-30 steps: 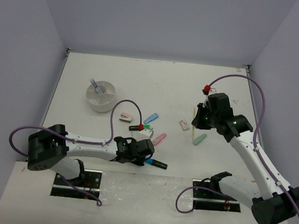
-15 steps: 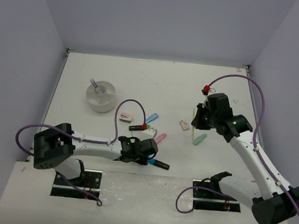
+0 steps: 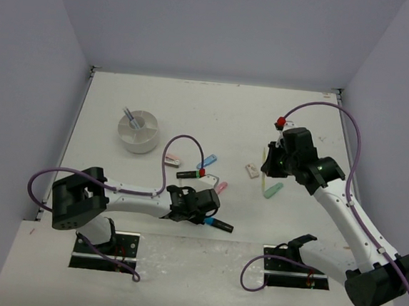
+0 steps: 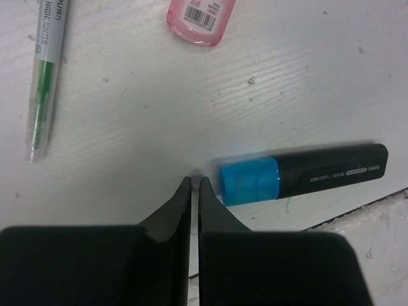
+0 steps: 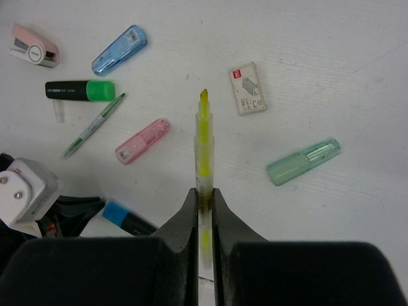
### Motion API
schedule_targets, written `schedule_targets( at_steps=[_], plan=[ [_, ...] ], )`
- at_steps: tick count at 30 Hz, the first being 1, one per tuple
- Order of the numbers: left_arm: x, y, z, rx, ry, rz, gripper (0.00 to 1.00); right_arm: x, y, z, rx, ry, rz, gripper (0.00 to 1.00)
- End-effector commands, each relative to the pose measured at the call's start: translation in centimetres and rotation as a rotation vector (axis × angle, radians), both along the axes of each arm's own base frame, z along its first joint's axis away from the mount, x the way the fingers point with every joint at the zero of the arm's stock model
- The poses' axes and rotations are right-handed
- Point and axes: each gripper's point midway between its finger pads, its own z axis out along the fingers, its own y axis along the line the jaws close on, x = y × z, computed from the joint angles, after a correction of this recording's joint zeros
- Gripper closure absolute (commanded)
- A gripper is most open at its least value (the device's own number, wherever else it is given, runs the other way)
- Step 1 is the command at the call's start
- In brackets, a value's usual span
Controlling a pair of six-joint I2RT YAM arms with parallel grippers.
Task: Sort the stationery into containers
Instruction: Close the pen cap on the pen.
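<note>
White tabletop (image 4: 127, 108): left gripper (image 4: 195, 182), pinched closed on nothing, has the blue-capped highlighter (image 4: 299, 180) just right of its tips, lying crosswise; right gripper (image 5: 204, 194) clamps a yellow pen (image 5: 203, 143).

You lose the pink marker (image 4: 201, 19) and green pen (image 4: 44, 70) past the top edge; the rear of the yellow pen (image 5: 203, 150) shows between the fingers.

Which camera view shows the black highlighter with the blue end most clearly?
The left wrist view: the highlighter lies close and whole, its print visible. The top external view shows it only small. The right wrist view catches only its blue end and part of the black body.
</note>
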Motion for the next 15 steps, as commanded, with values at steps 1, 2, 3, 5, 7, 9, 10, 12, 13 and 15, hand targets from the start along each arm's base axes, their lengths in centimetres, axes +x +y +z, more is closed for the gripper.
schedule_targets(
  at_steps=[1, 2, 3, 5, 7, 9, 10, 12, 13, 15],
  plan=[
    [-0.5, 5.0, -1.8, 0.227, 0.001, 0.004, 1.00, 0.0, 0.4, 0.7, 0.010, -0.023, 0.027, 1.00],
    [-0.3, 5.1, -1.5, 0.228, -0.011, 0.012, 1.00, 0.0, 0.4, 0.7, 0.012, -0.027, 0.029, 1.00],
    [0.1, 5.2, -1.0, 0.227, -0.030, 0.025, 1.00, 0.0, 0.7, 0.8, 0.024, -0.031, 0.039, 1.00],
    [1.3, 4.8, 0.6, 0.203, -0.085, 0.056, 1.00, -0.2, 2.0, 1.3, 0.085, -0.042, 0.093, 1.00],
    [3.6, 3.6, 3.5, 0.122, -0.165, 0.103, 1.00, -0.6, 3.8, 2.2, 0.172, -0.074, 0.172, 1.00],
    [6.8, 2.8, 6.3, 0.011, -0.215, 0.148, 1.00, -1.5, 6.5, 3.5, 0.316, -0.130, 0.305, 1.00],
    [8.1, 2.4, 7.9, -0.049, -0.231, 0.153, 1.00, -2.2, 7.9, 4.2, 0.397, -0.162, 0.377, 1.00],
    [11.1, 1.8, 12.3, -0.214, -0.299, 0.169, 1.00, -3.8, 10.1, 5.4, 0.549, -0.219, 0.504, 1.00],
    [12.9, 1.4, 15.4, -0.327, -0.352, 0.182, 1.00, -4.4, 10.9, 5.8, 0.608, -0.235, 0.545, 1.00],
    [14.2, 0.8, 20.1, -0.466, -0.448, 0.156, 1.00, -5.7, 12.4, 6.2, 0.707, -0.262, 0.621, 1.00]
  ],
)
